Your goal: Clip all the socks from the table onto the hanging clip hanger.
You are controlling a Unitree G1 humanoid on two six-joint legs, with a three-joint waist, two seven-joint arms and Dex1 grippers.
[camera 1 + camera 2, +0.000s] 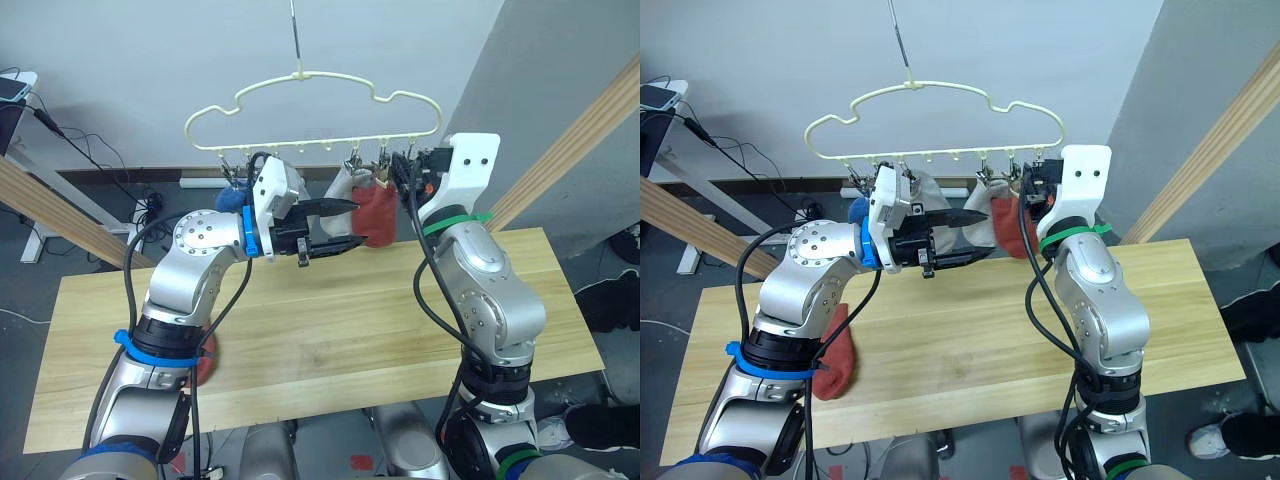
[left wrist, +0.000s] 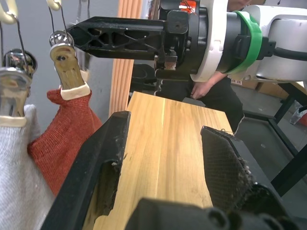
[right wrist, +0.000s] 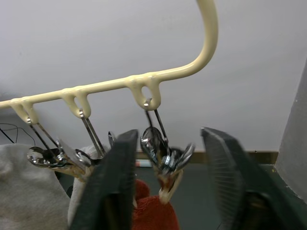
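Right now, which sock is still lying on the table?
One rust-red sock, on the table beneath the robot's left arm; the other visible socks hang clipped on the clip hanger.

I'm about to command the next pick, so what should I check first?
1. Hung rust-red sock pinched by its clip: ok.
2. Right gripper jaws open either side of the next clip, at the hanger's right end, ready to back off: ok.
3. Left gripper jaws open and empty: ok.
4. All socks off the table: not ok, another rust-red sock lies there.
5. Free clip on the clip hanger: cannot tell.
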